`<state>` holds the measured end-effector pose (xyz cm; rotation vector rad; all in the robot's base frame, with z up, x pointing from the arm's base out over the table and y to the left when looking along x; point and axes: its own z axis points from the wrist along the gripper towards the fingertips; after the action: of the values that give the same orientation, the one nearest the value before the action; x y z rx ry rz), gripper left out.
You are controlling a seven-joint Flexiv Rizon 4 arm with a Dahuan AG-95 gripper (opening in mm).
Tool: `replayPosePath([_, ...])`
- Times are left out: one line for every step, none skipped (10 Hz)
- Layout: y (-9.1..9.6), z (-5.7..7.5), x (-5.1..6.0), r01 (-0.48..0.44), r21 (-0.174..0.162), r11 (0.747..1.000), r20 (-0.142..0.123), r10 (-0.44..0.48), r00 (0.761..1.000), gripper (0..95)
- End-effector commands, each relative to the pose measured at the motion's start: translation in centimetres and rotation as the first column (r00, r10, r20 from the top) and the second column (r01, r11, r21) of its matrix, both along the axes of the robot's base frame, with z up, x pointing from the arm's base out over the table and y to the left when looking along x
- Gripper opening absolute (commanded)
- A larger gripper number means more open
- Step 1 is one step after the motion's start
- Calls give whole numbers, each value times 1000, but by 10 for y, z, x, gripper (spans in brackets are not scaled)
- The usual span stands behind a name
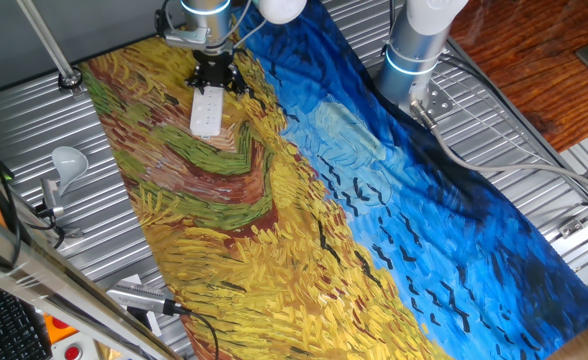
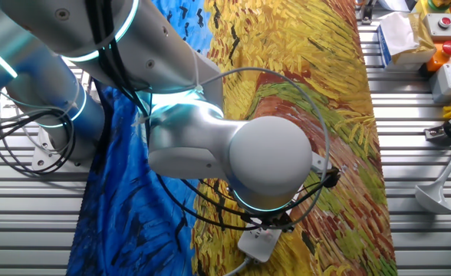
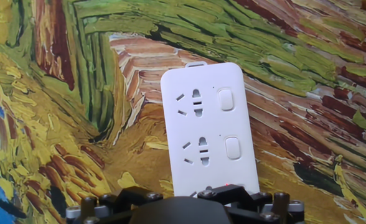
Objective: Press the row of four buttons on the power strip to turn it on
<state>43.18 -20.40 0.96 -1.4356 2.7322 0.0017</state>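
In your first fixed view, the power strip (image 1: 206,111) lies on the painted cloth (image 1: 354,230) in the upper left of the frame, with the gripper (image 1: 214,76) directly above it. The ladle (image 1: 67,163) sits off the cloth at the left edge. In the hand view, two buttons (image 3: 225,99) show along the strip's right side, sockets (image 3: 195,102) to their left.

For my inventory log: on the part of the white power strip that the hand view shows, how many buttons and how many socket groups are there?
White rounded buttons: 2
Socket groups of dark slots: 3
Total: 5, all on the white plastic power strip; its near end is hidden.
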Motion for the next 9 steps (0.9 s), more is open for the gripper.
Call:
replayPosePath([0, -12, 0, 4, -4, 1000, -2, -4, 1000, 950])
replayPosePath([0, -12, 0, 6, -6, 1000, -2, -6, 1000, 950])
replayPosePath([0, -12, 0, 9, -9, 1000, -2, -9, 1000, 950])
replayPosePath([0, -13, 1, 10, -10, 1000, -2, -10, 1000, 950])
replayPosePath([1, -15, 1, 10, -12, 1000, -2, -10, 1000, 950])
replayPosePath([2, -20, 2, 11, -12, 1000, -1, -11, 1000, 950])
replayPosePath([2, -23, 3, 10, -12, 1000, -1, -10, 1000, 950])
replayPosePath([2, -24, 3, 7, -14, 1000, -1, -7, 1000, 950])
replayPosePath([2, -24, 3, 5, -14, 1000, -1, -5, 1000, 950])
